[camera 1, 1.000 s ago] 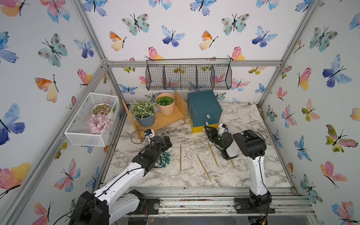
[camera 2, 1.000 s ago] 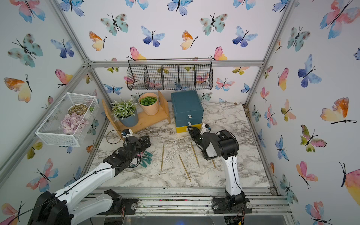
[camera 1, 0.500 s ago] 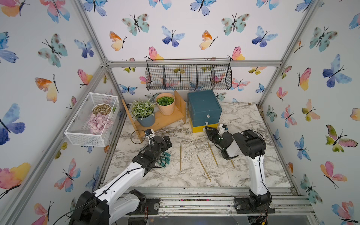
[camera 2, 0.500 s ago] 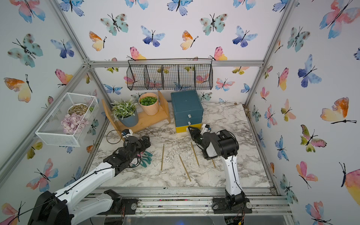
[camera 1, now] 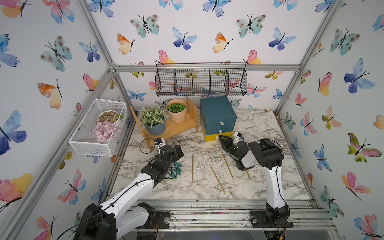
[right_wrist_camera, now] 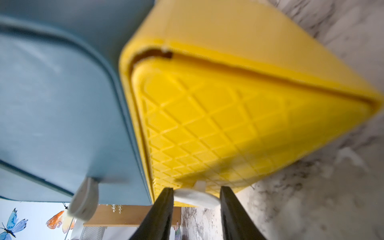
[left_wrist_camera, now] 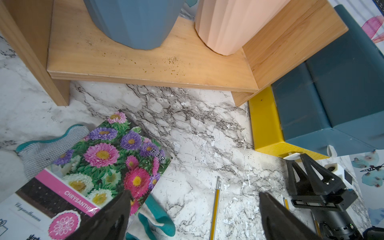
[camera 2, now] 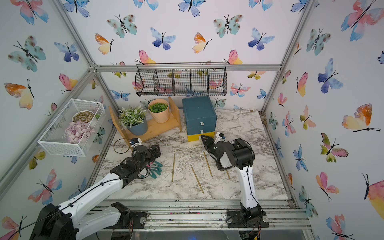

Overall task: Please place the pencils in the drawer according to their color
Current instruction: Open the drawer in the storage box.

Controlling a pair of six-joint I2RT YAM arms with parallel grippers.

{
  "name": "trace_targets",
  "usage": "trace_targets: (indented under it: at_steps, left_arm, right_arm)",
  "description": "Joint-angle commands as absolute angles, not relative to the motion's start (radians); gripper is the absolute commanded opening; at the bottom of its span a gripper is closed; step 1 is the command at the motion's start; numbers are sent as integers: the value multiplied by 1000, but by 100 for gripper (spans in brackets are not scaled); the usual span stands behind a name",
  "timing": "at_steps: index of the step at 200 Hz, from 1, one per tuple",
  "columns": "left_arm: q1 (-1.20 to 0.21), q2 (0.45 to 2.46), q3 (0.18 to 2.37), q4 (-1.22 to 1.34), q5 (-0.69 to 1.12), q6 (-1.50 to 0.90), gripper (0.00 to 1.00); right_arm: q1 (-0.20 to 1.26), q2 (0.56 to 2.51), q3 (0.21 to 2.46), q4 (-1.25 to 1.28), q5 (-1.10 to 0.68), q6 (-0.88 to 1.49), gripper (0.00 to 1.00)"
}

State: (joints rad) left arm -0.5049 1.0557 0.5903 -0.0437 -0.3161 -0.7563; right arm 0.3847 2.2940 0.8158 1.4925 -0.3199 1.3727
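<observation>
**Right gripper on the yellow drawer's tab; pencils loose on the table**

- Right gripper (right_wrist_camera: 195,188): its two black wedge-shaped fingers pinch the small white pull tab (right_wrist_camera: 196,196), one finger at each end.
- The tab belongs to the yellow drawer (right_wrist_camera: 228,124), the lowest in a boxy matte teal chest (camera 1: 217,116).
- Only the right wrist view shows the drawer's moulded diamond-grid front, and it is blurred. In both top views the gripper tip sits against that front.
- Left gripper (left_wrist_camera: 194,194): spread wide and empty. It hangs over a glossy flower seed packet (left_wrist_camera: 99,166) that lies on a knitted grey glove (left_wrist_camera: 41,149) with teal tips.
- Pencils (camera 1: 192,167): three thin gold-tan ones lie apart from each other on the marble-pattern table (camera 1: 259,128), between the arms. The end of a fourth shows from under the right arm.
- The left wrist view shows one pencil with a yellow barrel and a pale eraser end.
- A wooden shelf (camera 1: 176,126) stands just beside the chest and carries a blue pot (camera 1: 155,128) and a ribbed peach pot (camera 1: 177,116).
</observation>
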Motion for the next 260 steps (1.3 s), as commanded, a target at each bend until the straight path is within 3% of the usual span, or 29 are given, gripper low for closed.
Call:
trace_targets:
  at_steps: [1,260]
  left_arm:
    - [-499,1062,591,-44,-287,-756,98]
    - [-499,1065,597,-42,-290,-755,98]
  right_arm:
    - [380,2313,770,1446,-320,1346,40]
    - [381,2201,422,1656,-341,1292,37]
